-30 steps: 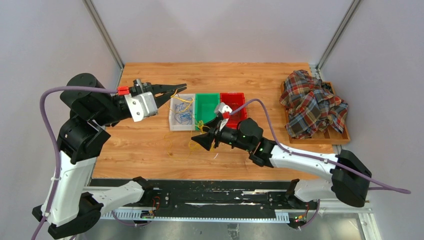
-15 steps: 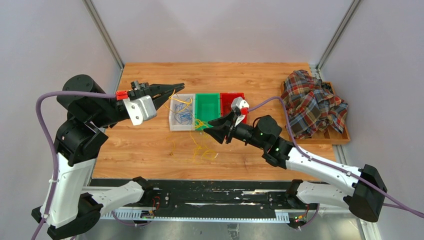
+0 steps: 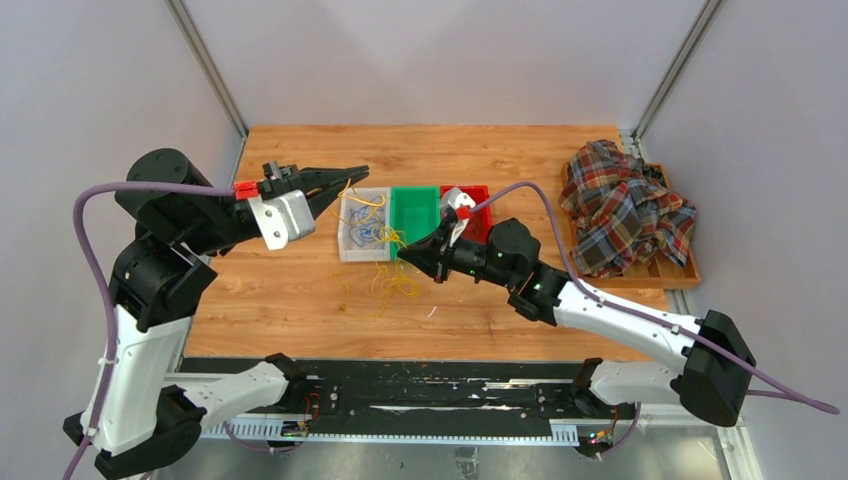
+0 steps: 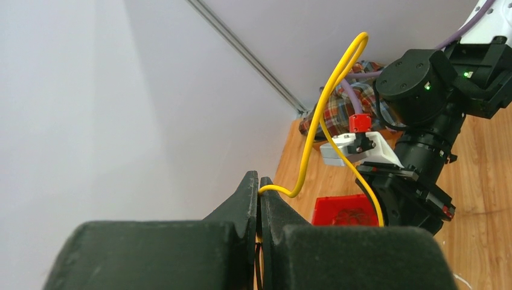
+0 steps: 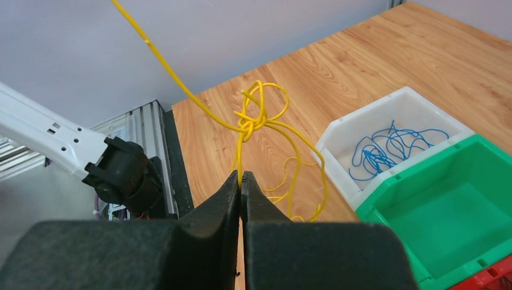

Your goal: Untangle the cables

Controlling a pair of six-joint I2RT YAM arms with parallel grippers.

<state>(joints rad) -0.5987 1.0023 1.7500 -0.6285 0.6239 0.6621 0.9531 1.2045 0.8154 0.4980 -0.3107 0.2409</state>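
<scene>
Two shut grips noted, both on the yellow cables [image 3: 392, 283]. Nearest, on the wooden table [image 3: 270, 310]: found loose yellow loops lying on the boards just in front of the bins. Just behind them, found the right gripper [image 3: 401, 253] pointing left, jaws pressed together on one yellow strand. From its wrist camera, saw that strand enter the fingertips directly below a tight knot [image 5: 252, 121], with more loops hanging beside and beyond it. From the knot, traced a single straight-running strand up and away to the left.

Next back, logged a row of three bins touching side by side: white bin [image 3: 343, 240] at left, green bin [image 3: 418, 205] in the middle, red bin [image 3: 482, 200] at right, partly hidden by the right arm. Logged blue cables [image 3: 366, 236] coiled loose inside the white bin, with some yellow draped across the same bin.

Farther back and left, found the left gripper [image 3: 366, 171] held above the table, tips near the white bin's far left corner, jaws closed on a yellow strand — from its wrist camera, saw the cable come out between the fingertips and arch upward in a tall loop.

Far right: noted a plaid cloth [image 3: 625, 205] heaped on a wooden tray [image 3: 685, 272], well apart from the cables.
</scene>
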